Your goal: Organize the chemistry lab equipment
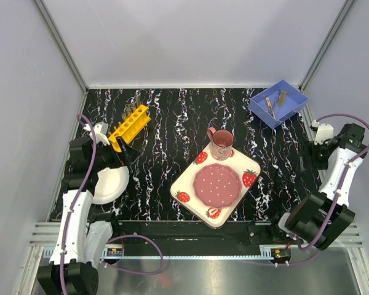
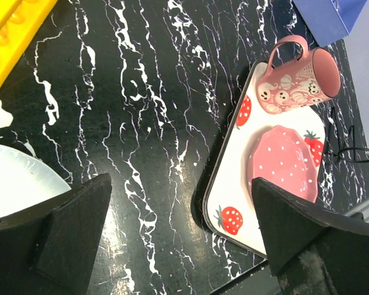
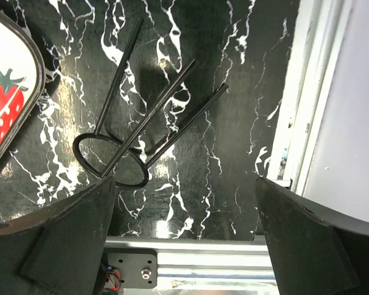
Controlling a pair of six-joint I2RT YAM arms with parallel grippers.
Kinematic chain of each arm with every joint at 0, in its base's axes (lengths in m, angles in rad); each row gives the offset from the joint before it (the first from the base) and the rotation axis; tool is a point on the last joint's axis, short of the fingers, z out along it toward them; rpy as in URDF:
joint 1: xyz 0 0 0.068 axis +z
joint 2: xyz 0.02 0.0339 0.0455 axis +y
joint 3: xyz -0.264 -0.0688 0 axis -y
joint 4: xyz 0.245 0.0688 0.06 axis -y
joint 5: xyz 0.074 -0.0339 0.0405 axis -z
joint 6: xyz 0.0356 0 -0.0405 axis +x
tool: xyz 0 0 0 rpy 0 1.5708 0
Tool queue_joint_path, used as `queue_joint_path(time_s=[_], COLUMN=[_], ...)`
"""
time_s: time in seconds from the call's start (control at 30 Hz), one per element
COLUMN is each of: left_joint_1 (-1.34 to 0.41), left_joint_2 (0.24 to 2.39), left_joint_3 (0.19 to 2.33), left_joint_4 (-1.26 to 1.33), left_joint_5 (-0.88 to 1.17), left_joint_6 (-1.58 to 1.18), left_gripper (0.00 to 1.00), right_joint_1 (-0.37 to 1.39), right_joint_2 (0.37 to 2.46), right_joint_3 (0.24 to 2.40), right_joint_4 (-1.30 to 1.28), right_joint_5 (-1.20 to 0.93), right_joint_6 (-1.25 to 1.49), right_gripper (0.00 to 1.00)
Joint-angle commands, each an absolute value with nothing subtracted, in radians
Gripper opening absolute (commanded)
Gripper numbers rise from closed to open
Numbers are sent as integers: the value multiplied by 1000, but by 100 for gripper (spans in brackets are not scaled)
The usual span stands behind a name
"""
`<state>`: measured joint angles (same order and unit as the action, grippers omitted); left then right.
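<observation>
The yellow rack point(image 1: 129, 126) lies at the back left with thin clear tubes point(image 1: 133, 109) standing in it; its corner shows in the left wrist view point(image 2: 12, 31). Small metal scissors point(image 1: 269, 103) and a wooden clamp point(image 1: 281, 98) lie in a blue bin point(image 1: 289, 112) at the back right. A black wire ring stand point(image 3: 126, 138) lies on its side right of the tray. My left gripper point(image 1: 124, 155) point(image 2: 179, 184) is open and empty just in front of the rack. My right gripper point(image 1: 305, 163) point(image 3: 184, 184) is open and empty over the table near the ring stand.
A strawberry-print tray point(image 1: 190, 178) holds a pink mug point(image 1: 220, 142) and a pink plate point(image 1: 217, 185) at centre. A round white plate point(image 1: 111, 183) lies under the left arm. A metal rail point(image 3: 190, 258) runs along the near edge, and side walls stand close on both sides.
</observation>
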<state>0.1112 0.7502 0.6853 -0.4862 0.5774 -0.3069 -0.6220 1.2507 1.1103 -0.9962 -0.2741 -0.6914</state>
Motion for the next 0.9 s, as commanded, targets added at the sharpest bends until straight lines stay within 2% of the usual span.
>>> queue_joint_path(time_s=[0.0, 0.27, 0.4, 0.53, 0.87], left_joint_1=[109, 110, 110, 110, 110], left_joint_2=[739, 738, 747, 735, 721], left_joint_3=[726, 735, 742, 744, 732], left_joint_4=[-500, -522, -523, -523, -523], left_joint_5=[638, 679, 699, 700, 699], left_joint_6=[-330, -336, -342, -344, -316], left_gripper=[99, 99, 99, 99, 99], right_joint_1=[-647, -657, -657, -657, -657], right_joint_2=[1207, 1210, 1287, 1327, 1367], right_joint_3=[1071, 1088, 1106, 1103, 1048], right_joint_4=[-969, -1037, -1058, -1051, -974], right_joint_5=[-330, -488, -574, -577, -519], right_joint_6=[-778, -700, -647, -600, -520], right_gripper=[100, 92, 76, 67, 54])
